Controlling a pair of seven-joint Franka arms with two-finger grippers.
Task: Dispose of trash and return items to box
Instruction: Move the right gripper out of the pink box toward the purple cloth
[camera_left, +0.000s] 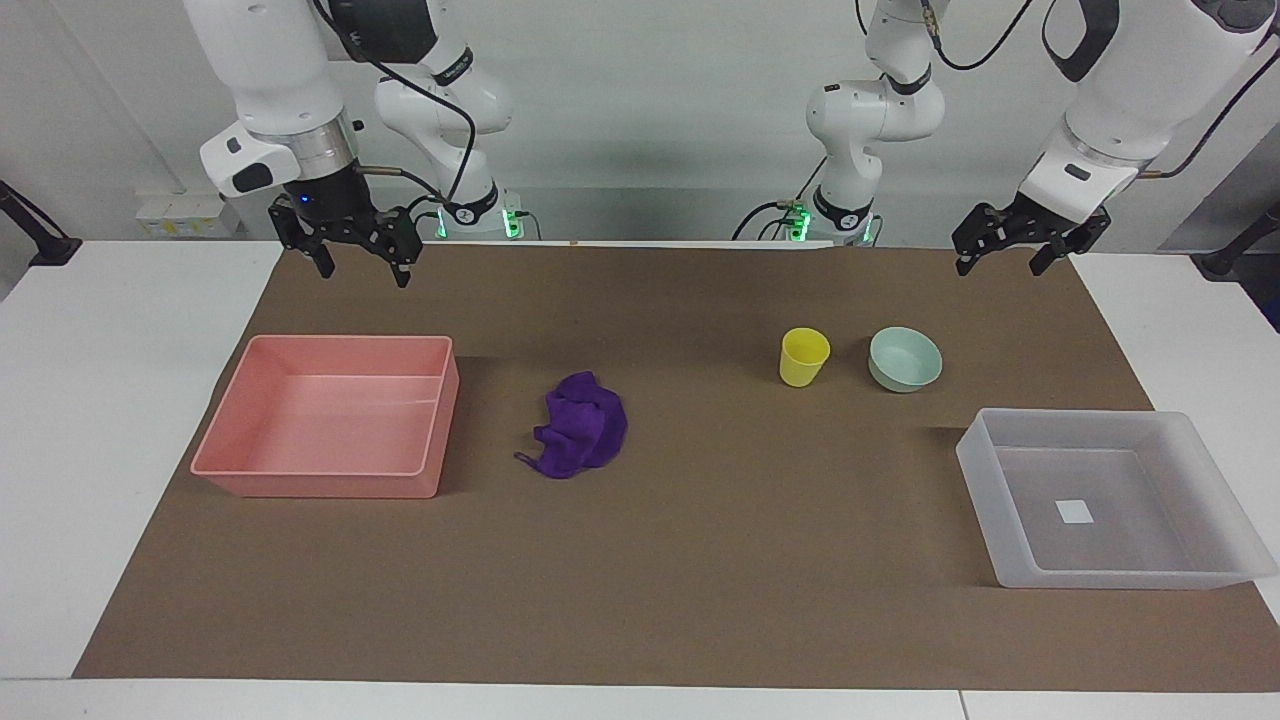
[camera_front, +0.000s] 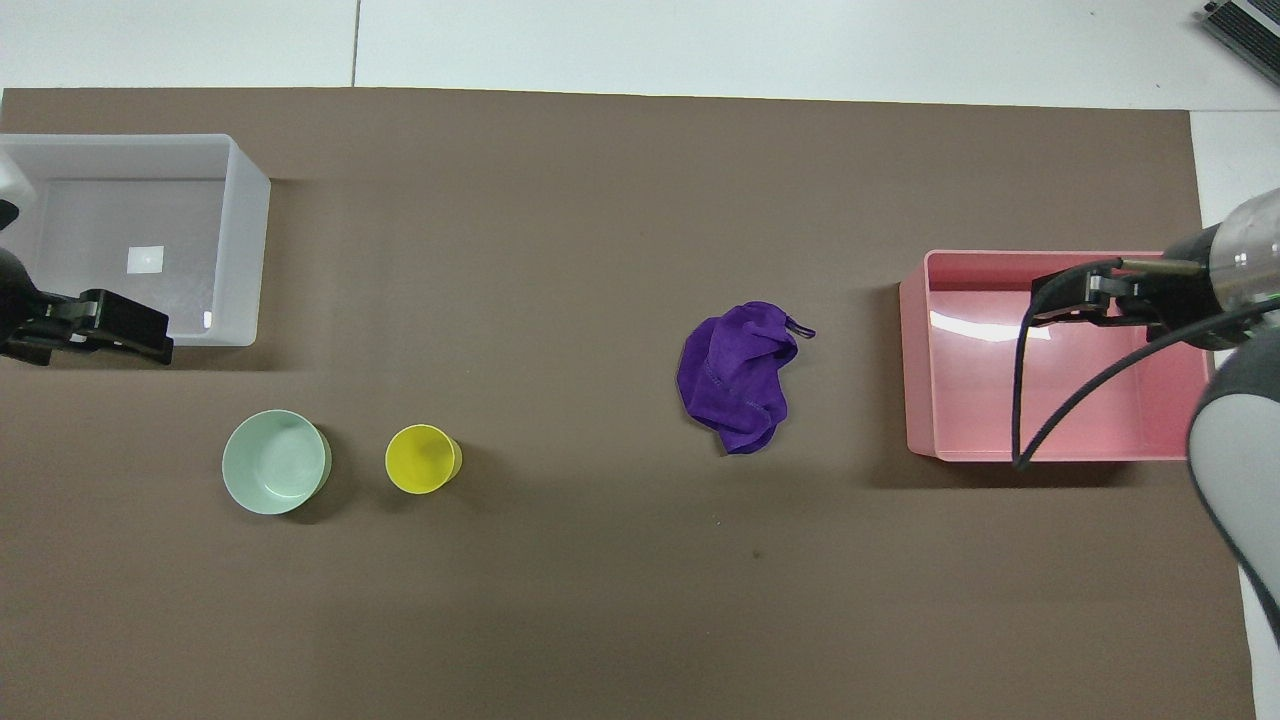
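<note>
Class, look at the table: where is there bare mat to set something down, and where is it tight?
Bare mat lies between the purple cloth and the yellow cup, and along the mat's edge farthest from the robots. Both the pink tray and the clear tray hold nothing. It is tightest between the cup and the green bowl.

Pink tray (camera_left: 325, 482) rests on brown mat (camera_left: 700, 560); toward right arm's end.
</note>
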